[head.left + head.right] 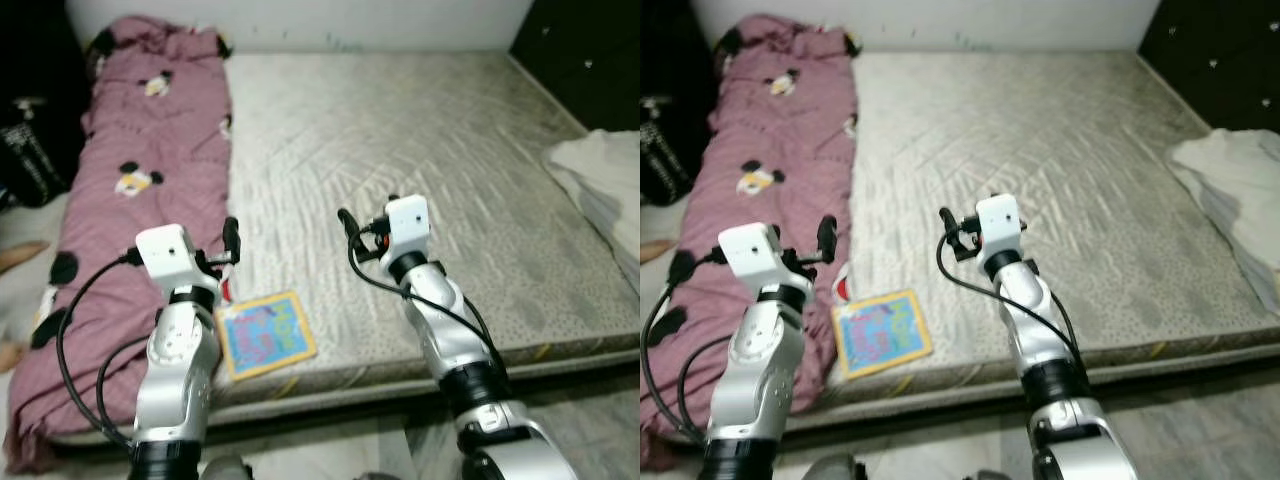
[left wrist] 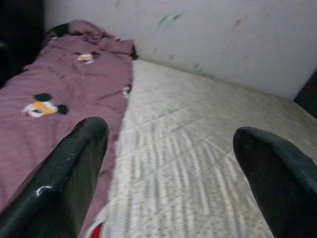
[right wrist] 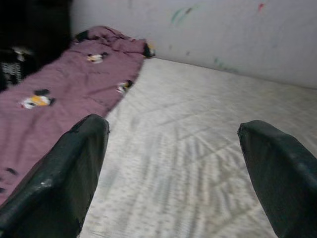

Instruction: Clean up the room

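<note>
Fingers of both grippers stand wide apart, holding nothing. From the head, the left gripper (image 1: 232,240) hovers over the pink blanket (image 1: 140,170), whose long axis runs along the mattress's left edge; the right gripper (image 1: 347,222) faces bare quilting. A picture book (image 1: 264,334) lies flat, slightly askew, at the mattress's near edge. Wrist views add the marked wall (image 2: 223,34) behind

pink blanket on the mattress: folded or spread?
Spread, not folded: the pink blanket lies rumpled in one long strip down the mattress's left side, its near end hanging over the edge.
</note>
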`<state>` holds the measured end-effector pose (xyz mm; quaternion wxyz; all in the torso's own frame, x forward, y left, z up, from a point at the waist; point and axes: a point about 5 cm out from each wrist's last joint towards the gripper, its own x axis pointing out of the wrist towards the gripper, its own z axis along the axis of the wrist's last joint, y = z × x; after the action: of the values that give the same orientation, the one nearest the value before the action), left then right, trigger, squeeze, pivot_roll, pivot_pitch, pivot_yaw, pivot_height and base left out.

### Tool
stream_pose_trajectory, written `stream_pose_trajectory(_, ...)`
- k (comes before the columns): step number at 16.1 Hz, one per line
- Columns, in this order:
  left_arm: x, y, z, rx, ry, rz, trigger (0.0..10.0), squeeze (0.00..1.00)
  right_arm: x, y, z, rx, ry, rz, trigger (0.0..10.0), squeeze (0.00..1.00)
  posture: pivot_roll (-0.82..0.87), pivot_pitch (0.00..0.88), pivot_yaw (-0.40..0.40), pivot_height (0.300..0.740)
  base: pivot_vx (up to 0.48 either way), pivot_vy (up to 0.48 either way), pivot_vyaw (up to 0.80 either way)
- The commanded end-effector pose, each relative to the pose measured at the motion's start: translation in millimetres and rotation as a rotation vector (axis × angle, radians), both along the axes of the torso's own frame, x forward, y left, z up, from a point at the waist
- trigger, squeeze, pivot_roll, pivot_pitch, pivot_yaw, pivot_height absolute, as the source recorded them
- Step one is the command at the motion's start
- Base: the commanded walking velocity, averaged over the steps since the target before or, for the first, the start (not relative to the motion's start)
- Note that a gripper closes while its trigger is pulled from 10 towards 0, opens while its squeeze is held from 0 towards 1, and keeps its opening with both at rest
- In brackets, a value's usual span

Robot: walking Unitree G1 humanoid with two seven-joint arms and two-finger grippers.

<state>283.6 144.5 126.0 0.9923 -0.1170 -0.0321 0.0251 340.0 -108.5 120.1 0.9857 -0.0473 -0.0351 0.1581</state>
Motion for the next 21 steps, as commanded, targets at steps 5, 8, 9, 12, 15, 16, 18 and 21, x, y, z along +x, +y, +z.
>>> stream_pose_trajectory(5,-1.0,-2.2,-3.0,-0.018,0.017,0.007,10.0,0.0,0.6,-1.3,-0.5,0.007,0.004,-0.013,10.0,0.0,0.06,0.054,-0.054,0.74,0.0,0.0,0.0)
stream_pose_trajectory(8,-0.4,-2.2,-2.9,-0.016,0.017,-0.001,10.0,0.0,0.8,-1.1,-1.2,0.012,0.009,-0.015,10.0,0.0,0.06,0.053,-0.053,0.74,0.0,0.406,0.0)
stream_pose_trajectory(9,-0.2,-2.4,-2.9,-0.017,0.019,-0.002,10.0,0.0,0.7,-0.9,-1.4,0.011,0.01,-0.015,10.0,0.0,0.06,0.053,-0.053,0.74,0.0,0.48,0.0)
stream_pose_trajectory(12,0.4,-2.9,-2.4,-0.019,0.017,-0.004,10.0,0.0,1.0,-1.0,-1.6,0.01,0.012,-0.016,10.0,0.0,0.06,0.053,-0.053,0.74,0.0,0.48,0.0)
stream_pose_trajectory(15,0.3,-2.1,-2.3,-0.012,0.015,0.002,10.0,0.0,1.3,-1.3,-1.8,0.009,0.012,-0.017,10.0,0.0,0.06,0.053,-0.054,0.74,0.0,0.48,0.0)
stream_pose_trajectory(16,-0.4,-0.1,-1.3,0.019,0.006,0.019,10.0,0.0,1.5,-1.4,-1.9,0.011,0.013,-0.018,10.0,0.0,0.06,0.053,-0.054,0.74,0.0,0.0,0.0)
stream_pose_trajectory(18,-0.8,0.4,-0.5,0.012,-0.001,0.005,10.0,0.0,1.4,-1.0,-2.4,0.013,0.017,-0.017,10.0,0.0,0.06,0.053,-0.054,0.74,0.0,0.0,0.0)
stream_pose_trajectory(21,-0.9,0.9,1.0,0.001,-0.01,-0.009,10.0,0.0,1.6,0.1,-2.9,0.016,0.022,-0.016,10.0,0.0,0.06,0.052,-0.054,0.74,0.0,0.0,-0.64)
